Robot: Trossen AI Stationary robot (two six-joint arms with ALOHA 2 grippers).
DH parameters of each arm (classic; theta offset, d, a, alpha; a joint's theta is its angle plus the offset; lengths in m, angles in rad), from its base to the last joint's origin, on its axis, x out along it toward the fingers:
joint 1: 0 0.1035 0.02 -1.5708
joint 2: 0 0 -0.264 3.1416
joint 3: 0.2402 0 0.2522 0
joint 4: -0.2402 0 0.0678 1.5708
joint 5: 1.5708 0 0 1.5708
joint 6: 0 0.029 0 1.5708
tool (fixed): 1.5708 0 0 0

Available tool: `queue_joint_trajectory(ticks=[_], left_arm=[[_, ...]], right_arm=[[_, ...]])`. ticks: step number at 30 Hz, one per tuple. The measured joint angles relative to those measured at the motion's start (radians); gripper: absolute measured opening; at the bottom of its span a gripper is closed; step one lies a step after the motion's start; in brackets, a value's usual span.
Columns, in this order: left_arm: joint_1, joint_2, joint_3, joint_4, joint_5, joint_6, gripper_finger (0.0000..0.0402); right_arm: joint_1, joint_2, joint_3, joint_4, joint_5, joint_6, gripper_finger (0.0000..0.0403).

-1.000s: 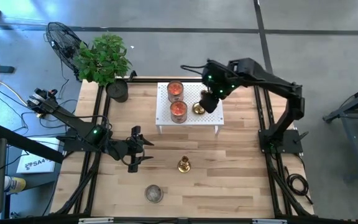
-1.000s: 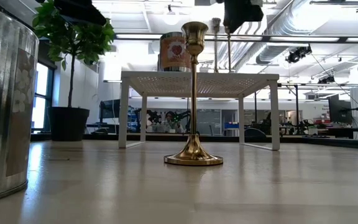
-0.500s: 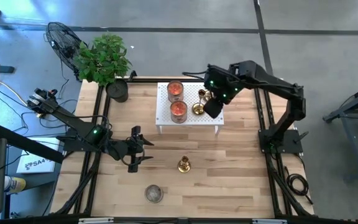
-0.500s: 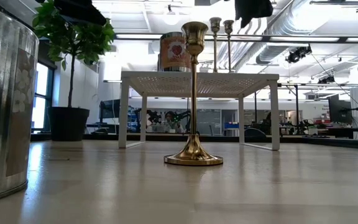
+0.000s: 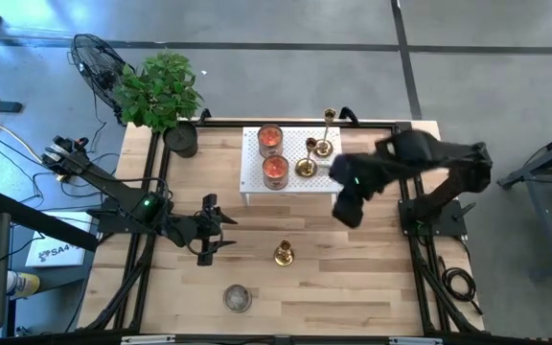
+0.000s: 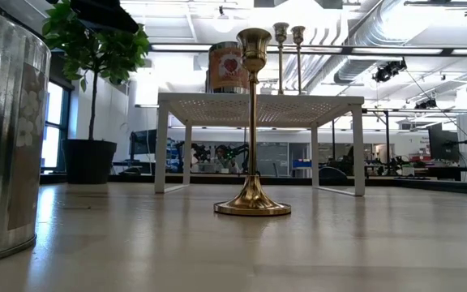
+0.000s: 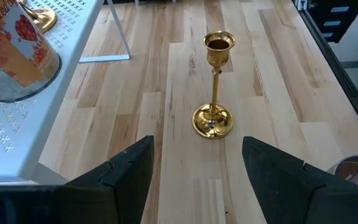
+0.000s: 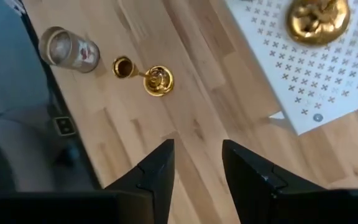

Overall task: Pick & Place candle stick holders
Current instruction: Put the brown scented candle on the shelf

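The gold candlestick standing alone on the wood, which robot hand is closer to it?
Left. The left gripper sits just beside the candlestick, empty; the right gripper hangs farther off, near the white rack.

Two black jointed arms w/ small green LEDs, chunky dark pincer fingers point(image 7: 126, 174).

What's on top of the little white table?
The white table holds two labeled metal cans and two gold candle stick holders, all standing upright. A third holder stands on the wooden tabletop. Nothing looks hidden there.
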Motion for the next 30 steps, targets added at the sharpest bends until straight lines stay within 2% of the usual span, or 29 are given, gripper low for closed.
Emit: queue_joint_trajectory(ticks=[6, 12, 16, 20, 25, 30], left_arm=[[0.000, 0.000, 0.000, 0.000, 0.000, 0.000, 0.0239], [0.000, 0.000, 0.000, 0.000, 0.000, 0.000, 0.0239], [0.000, 0.000, 0.000, 0.004, 0.000, 0.000, 0.0239], [0.000, 0.000, 0.000, 0.004, 0.000, 0.000, 0.0239], [0.000, 0.000, 0.000, 0.011, 0.000, 0.000, 0.0239], [0.000, 0.000, 0.000, 0.011, 0.000, 0.000, 0.0239]], right_arm=[[0.237, 0.001, -0.023, 0.014, 0.274, 0.086, 0.0129], [0.431, 0.003, -0.179, 0.034, 0.494, 0.209, 0.0129], [0.500, 0.003, -0.326, 0.090, 0.543, 0.328, 0.0129], [0.523, 0.004, -0.454, 0.166, 0.581, 0.423, 0.0129], [0.531, 0.004, -0.577, 0.235, 0.667, 0.441, 0.0129], [0.531, 0.004, -0.662, 0.256, 0.705, 0.479, 0.0129]])
